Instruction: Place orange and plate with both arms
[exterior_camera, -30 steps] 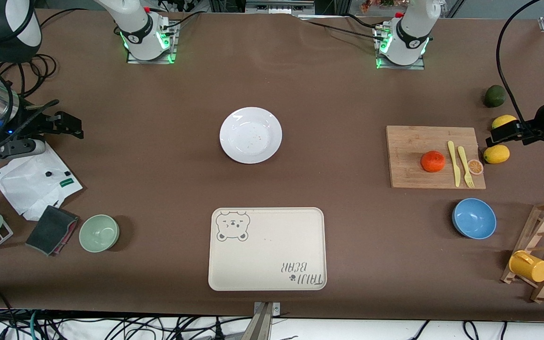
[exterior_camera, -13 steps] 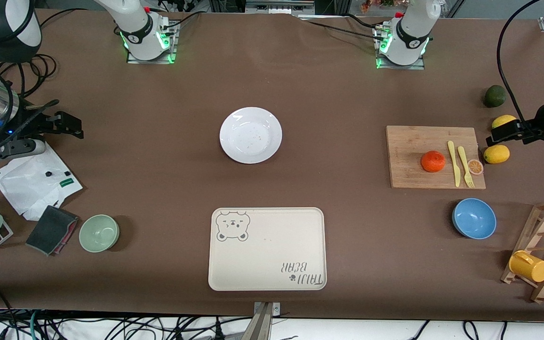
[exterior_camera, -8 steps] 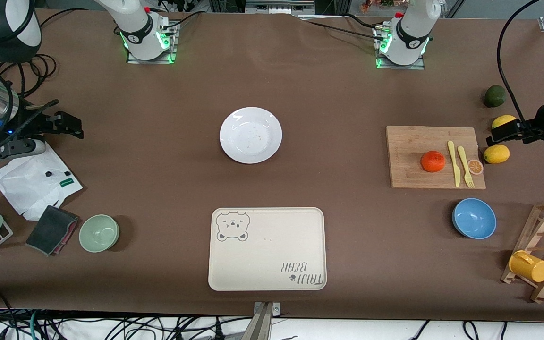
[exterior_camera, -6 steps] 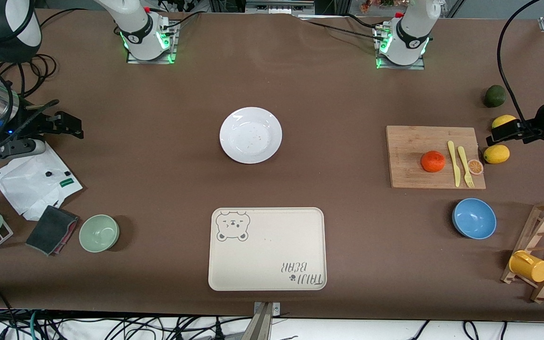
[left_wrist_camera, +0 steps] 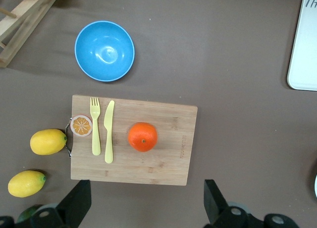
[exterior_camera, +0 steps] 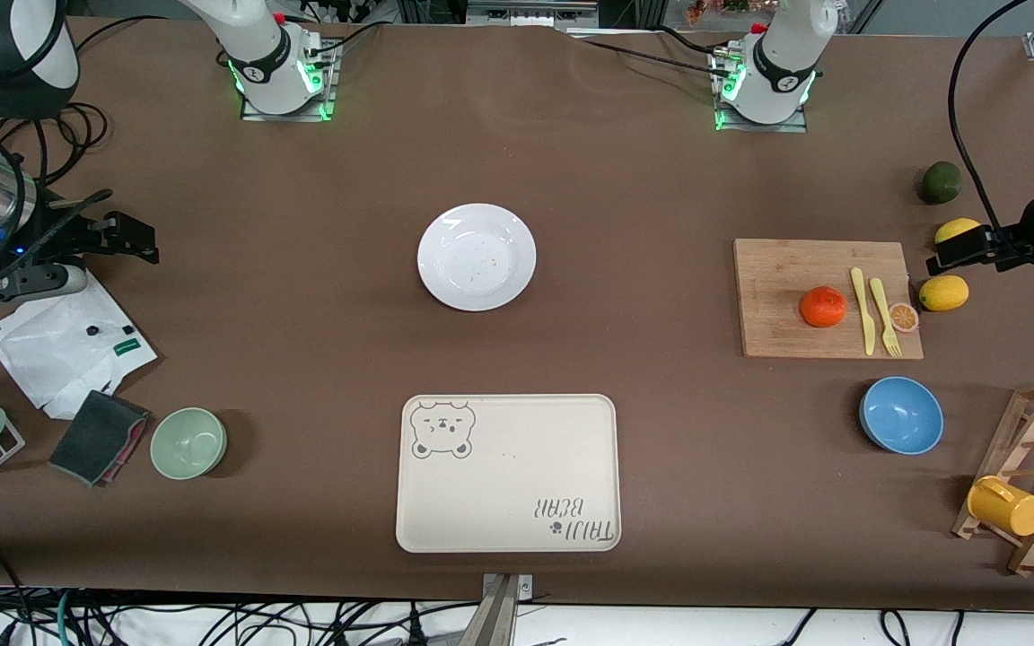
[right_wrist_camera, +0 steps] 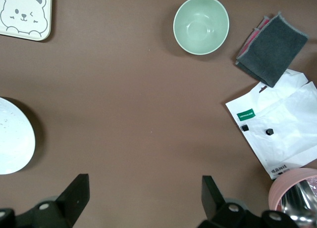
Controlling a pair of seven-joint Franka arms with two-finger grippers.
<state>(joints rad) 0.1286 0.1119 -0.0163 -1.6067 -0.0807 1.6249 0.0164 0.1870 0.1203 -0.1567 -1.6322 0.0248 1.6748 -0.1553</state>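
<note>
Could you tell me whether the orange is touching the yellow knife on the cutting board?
Apart. The left wrist view shows a strip of bare cutting board between the orange and the knife; the front view shows the same gap.

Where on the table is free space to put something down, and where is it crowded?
Bare cloth lies between the plate and the cutting board, also between the plate and the bear tray. The board is crowded: the orange, cutlery, lemons beside it.
</note>
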